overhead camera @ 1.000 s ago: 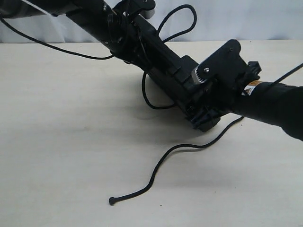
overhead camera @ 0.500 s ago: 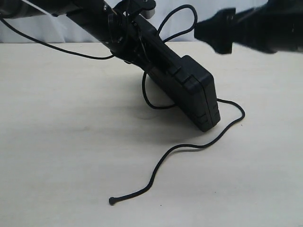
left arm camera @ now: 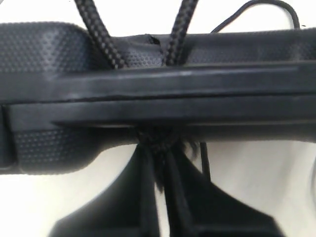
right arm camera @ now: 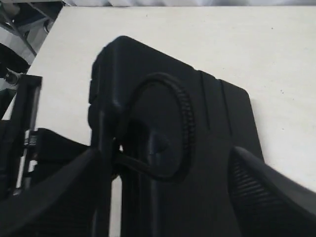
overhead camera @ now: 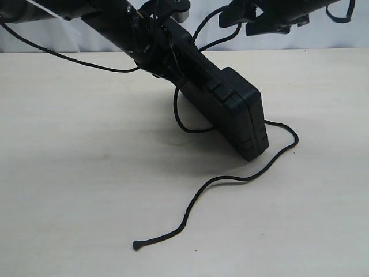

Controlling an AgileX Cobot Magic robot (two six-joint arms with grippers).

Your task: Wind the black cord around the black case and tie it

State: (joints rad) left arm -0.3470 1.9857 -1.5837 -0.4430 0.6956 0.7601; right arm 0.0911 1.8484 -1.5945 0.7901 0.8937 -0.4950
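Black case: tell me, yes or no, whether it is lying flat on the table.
No, the black case stands tilted, only its lower end on the table, its upper end raised.

Part of the black cord (overhead camera: 230,179) hides behind the black case (overhead camera: 236,109); right hand (overhead camera: 239,24) cropped above

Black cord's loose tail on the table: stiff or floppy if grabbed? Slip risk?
Likely floppy: the black cord lies in loose curves on the table, so it should sag from any grip point. Probably light; the tail would drag and swing. Its braided surface looks grippy, and the knobbed tip may stop it pulling through.
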